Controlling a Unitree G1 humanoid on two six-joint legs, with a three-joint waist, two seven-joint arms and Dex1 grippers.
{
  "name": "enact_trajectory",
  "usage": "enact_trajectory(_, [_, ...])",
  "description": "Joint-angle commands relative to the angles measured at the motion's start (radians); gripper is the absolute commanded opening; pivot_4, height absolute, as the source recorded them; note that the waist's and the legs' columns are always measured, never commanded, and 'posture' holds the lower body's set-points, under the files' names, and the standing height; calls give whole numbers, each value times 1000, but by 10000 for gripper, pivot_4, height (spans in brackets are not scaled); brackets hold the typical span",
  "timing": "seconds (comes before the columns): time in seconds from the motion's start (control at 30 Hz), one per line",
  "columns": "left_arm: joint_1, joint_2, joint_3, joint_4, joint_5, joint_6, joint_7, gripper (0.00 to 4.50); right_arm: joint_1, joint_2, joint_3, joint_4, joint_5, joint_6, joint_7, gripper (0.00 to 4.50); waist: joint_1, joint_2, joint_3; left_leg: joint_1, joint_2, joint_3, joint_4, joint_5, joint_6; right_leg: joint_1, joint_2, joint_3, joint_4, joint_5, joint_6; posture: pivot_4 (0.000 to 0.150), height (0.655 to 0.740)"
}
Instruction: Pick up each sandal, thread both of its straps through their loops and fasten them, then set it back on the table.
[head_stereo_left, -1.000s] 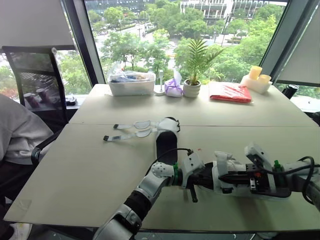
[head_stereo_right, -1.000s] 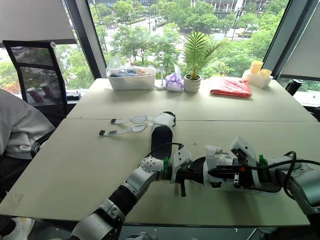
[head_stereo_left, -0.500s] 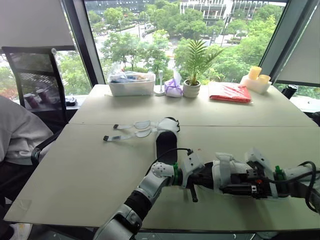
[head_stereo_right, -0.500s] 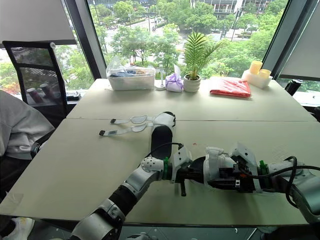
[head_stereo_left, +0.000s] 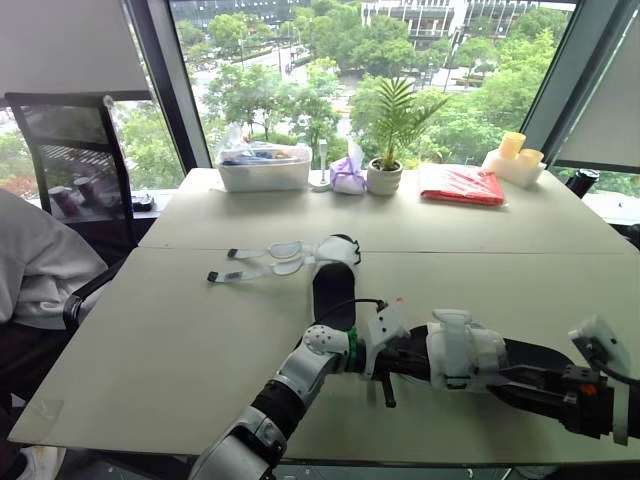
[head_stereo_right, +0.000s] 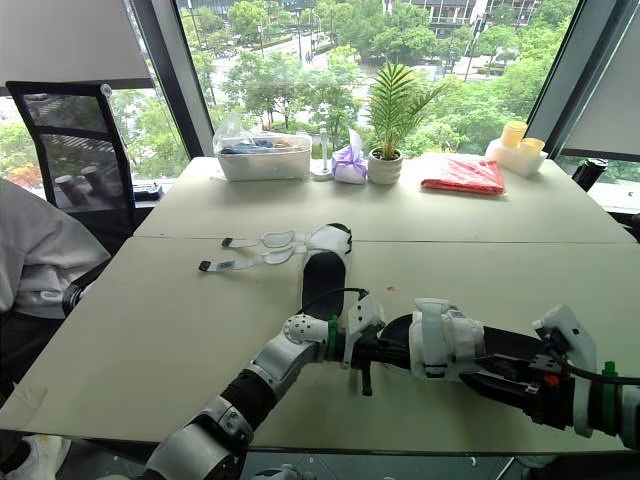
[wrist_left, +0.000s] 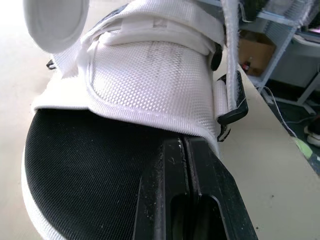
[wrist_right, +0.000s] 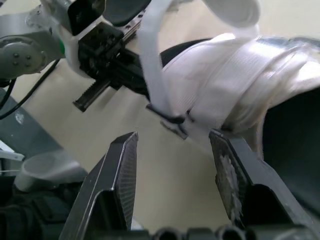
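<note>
Head pair overlooks table (head_stereo_left: 180, 330); wrists face sandal (wrist_left: 150, 85) closely.

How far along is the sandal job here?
Nothing is finished for certain. In hand: the left gripper is shut on the near black-soled white sandal, one wrapped strap across the top; the right gripper is open beside it. Left: fastening its loose strap, setting it down, then the far black-and-white sandal, whose loose straps lie spread on the beige table.

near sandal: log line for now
left gripper shut on white mesh sandal with black footbed | right gripper open beside it | second white sandal unfastened
</note>
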Motion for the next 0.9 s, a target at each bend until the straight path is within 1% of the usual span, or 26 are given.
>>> enact_trajectory(0.03, [-2,-23,-25,15,12,-6,-17,0,29,18,31,-36,-35,-63,-20,23889,0,0,0,1,0,0,0,0,0,1,0,0,0,0,0,1500,7388])
enact_trajectory(0.27, [2,-22,-15,16,15,-5,-7,0,13,17,105,20,-76,-133,-22,23889,1,-1,0,1,0,0,1,0,0,1,0,0,0,0,0,1500,7388])
enact_trajectory(0.43, [-4,-24,-9,22,16,-8,2,0,-32,22,177,59,-93,-162,-36,23889,0,-1,0,1,0,0,1,0,0,1,0,0,0,0,0,1500,7388])
enact_trajectory(0.83, [-1,-19,-1,15,16,1,23,0,-105,53,283,84,-74,-150,-60,23889,-5,-1,1,3,0,0,2,0,0,3,0,0,0,0,1,1500,7388])
enact_trajectory(0.9, [0,-18,0,13,16,2,24,0,-115,70,290,95,-75,-156,-70,18960,-6,-2,1,3,0,0,2,0,0,3,0,0,0,0,1,1500,7388])
